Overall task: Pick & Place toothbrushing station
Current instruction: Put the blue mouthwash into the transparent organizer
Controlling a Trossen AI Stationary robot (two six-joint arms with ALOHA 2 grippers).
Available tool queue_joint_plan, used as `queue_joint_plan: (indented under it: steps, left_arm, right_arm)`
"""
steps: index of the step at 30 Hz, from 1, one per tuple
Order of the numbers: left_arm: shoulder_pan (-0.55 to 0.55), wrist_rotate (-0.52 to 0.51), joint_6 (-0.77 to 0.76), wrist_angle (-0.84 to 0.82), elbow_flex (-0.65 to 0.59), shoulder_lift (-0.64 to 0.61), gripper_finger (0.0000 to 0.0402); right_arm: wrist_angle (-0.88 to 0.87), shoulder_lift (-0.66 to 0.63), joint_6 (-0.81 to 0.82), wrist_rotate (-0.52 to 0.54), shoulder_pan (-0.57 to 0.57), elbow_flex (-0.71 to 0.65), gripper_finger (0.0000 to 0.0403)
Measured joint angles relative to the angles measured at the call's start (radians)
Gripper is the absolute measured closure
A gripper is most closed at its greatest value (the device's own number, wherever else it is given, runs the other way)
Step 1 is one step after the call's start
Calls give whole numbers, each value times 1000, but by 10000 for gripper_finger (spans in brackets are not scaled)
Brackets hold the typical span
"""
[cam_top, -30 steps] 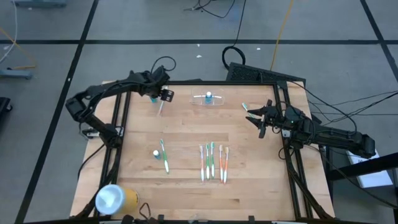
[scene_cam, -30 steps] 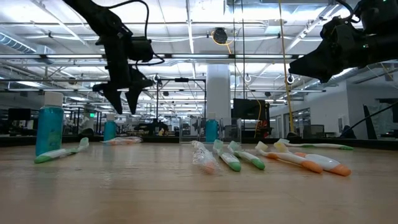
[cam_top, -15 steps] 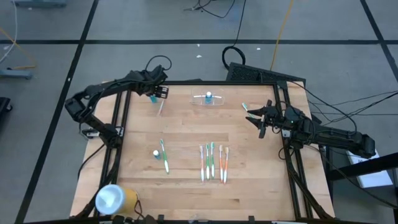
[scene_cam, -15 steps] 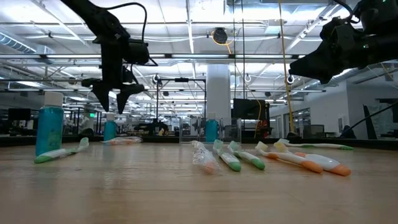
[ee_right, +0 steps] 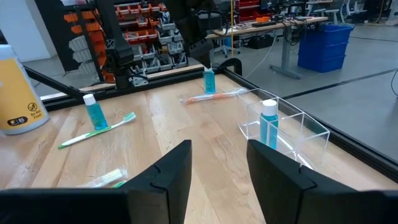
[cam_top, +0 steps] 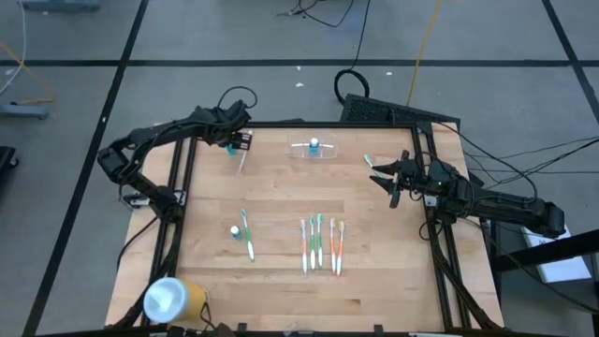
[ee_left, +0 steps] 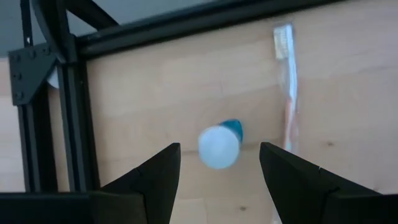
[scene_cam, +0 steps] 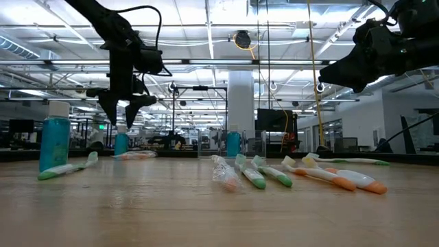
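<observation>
Station [cam_top: 314, 150] at table's far edge, centre, a blue bottle [ee_right: 268, 123] standing inside; right wrist view shows its clear walls. Left gripper [ee_left: 219, 169] spread, empty, hanging over another bottle [ee_left: 219, 145] at far-left corner beside a wrapped brush [ee_left: 287, 93]. Right gripper [cam_top: 388, 183] parted, empty, near right edge.

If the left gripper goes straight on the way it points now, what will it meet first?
Most likely the small blue bottle with a white cap: the left gripper points down at it with open fingers, the cap centred between them. Depth is unclear.
</observation>
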Motion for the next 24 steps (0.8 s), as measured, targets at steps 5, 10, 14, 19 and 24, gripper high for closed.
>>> queue_joint_plan:
  steps: [5, 10, 14, 19, 24]
  left_arm:
    - [23, -1, 17, 30, -29, 0, 174]
    - [50, 1, 33, 39, -29, 0, 174]
    - [52, 7, 61, 47, -29, 0, 174]
    - [52, 24, 73, 55, -29, 0, 174]
    - [49, 38, 80, 58, -29, 0, 174]
  right_arm:
    - [0, 0, 3, 0, 0, 0, 257]
    - [0, 0, 3, 0, 0, 0, 257]
    - [0, 0, 3, 0, 0, 0, 257]
    - [0, 0, 3, 0, 0, 0, 257]
    - [0, 0, 3, 0, 0, 0, 257]
